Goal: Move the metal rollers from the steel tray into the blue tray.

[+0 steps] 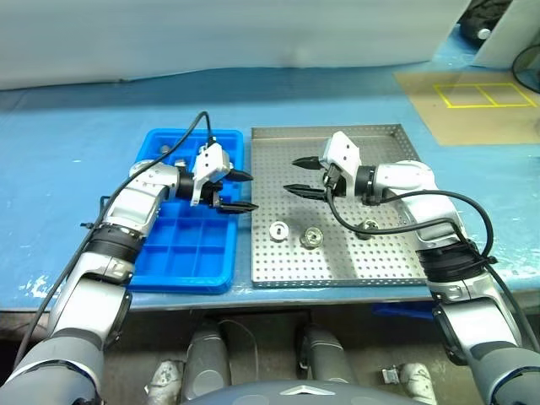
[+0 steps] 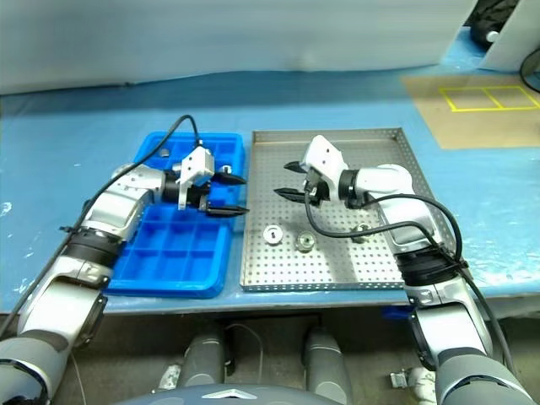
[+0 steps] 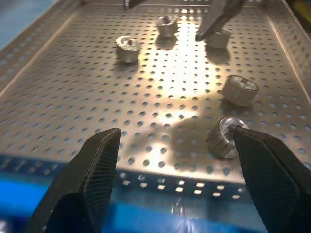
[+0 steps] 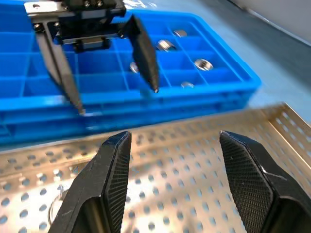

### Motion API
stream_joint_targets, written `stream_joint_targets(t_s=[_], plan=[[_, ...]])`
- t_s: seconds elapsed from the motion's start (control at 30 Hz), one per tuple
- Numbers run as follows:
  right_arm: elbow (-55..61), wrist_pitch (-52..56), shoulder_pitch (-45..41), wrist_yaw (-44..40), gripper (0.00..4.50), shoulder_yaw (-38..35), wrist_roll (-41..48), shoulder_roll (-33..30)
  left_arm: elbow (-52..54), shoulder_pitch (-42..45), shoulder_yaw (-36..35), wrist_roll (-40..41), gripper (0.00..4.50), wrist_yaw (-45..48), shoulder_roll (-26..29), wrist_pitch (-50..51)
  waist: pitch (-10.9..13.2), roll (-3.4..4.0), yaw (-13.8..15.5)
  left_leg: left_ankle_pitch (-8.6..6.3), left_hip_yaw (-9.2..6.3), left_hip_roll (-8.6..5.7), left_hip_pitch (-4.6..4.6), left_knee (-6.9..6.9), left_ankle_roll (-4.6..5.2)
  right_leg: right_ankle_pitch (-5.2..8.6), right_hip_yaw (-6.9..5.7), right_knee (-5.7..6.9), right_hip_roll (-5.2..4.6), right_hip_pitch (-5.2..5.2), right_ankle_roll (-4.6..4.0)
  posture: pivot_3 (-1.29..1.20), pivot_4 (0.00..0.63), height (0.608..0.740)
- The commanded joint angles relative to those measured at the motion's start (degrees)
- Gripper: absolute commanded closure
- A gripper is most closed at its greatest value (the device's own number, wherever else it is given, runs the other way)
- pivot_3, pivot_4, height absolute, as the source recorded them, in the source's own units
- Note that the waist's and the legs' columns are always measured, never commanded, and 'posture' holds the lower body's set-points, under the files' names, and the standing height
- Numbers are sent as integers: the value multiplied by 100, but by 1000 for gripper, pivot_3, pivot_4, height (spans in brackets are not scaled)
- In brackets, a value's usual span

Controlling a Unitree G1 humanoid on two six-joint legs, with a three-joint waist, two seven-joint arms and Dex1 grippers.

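Both arms are reaching in from the 6 o'clock edge of the blue surface (image 1: 76, 126) and bending toward each other. The left gripper (image 1: 240, 191) is hanging over the 3 o'clock edge of the bright blue rectangular plastic tray (image 1: 181, 270) with its grid of square compartments, and is pointing toward 3 o'clock. Its two black fingers (image 3: 92, 179) are standing spread apart and are grasping nothing.

The right gripper (image 1: 299, 175) is hovering over the large square silver-grey perforated steel tray (image 1: 371, 261), which is lying just beside the blue tray at its 3 o'clock side. It is pointing toward 9 o'clock and facing the left gripper across the seam between the trays. Its fingers (image 4: 104, 189) are also parted and empty.

Several small shiny silver metal rollers (image 1: 278, 230) are lying on the steel tray's floor; two are sitting side by side toward its 7 o'clock part, and another is partly hidden behind the right arm's black cable (image 1: 342, 221). A few more are sitting in compartments at the blue tray's 12 o'clock end, where the left arm is covering part of the grid, so their count there is hard to make out.
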State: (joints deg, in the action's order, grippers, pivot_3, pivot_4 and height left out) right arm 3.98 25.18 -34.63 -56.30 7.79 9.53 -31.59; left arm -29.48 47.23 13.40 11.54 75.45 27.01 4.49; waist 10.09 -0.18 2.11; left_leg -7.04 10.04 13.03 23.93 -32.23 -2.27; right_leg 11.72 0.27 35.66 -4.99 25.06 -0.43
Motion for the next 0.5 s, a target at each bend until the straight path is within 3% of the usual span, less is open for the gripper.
stream_joint_targets(t_s=[0.03,0.23,0.5], plan=[[1058,551,500,431,1541,-474,218,-178,-1003,686,235,-295,637,401,-486,-771,0,0,-22,-6,0,0,-1,-2,10,0,2,-2,0,-3,0,-469,150,740],[1882,1113,1097,902,1541,-769,336,-356,-2031,1151,318,-573,637,998,-983,-1563,-1,-1,-311,-32,18,-15,-23,-23,52,0,35,-11,-5,-27,1,-574,150,740],[2350,1457,1422,1320,1541,-935,472,-417,-3938,2239,40,-1423,637,-2101,-2019,-2346,-1,-1,-475,-51,22,-23,-23,-52,83,-1,52,-18,-4,-39,3,-627,150,740]])
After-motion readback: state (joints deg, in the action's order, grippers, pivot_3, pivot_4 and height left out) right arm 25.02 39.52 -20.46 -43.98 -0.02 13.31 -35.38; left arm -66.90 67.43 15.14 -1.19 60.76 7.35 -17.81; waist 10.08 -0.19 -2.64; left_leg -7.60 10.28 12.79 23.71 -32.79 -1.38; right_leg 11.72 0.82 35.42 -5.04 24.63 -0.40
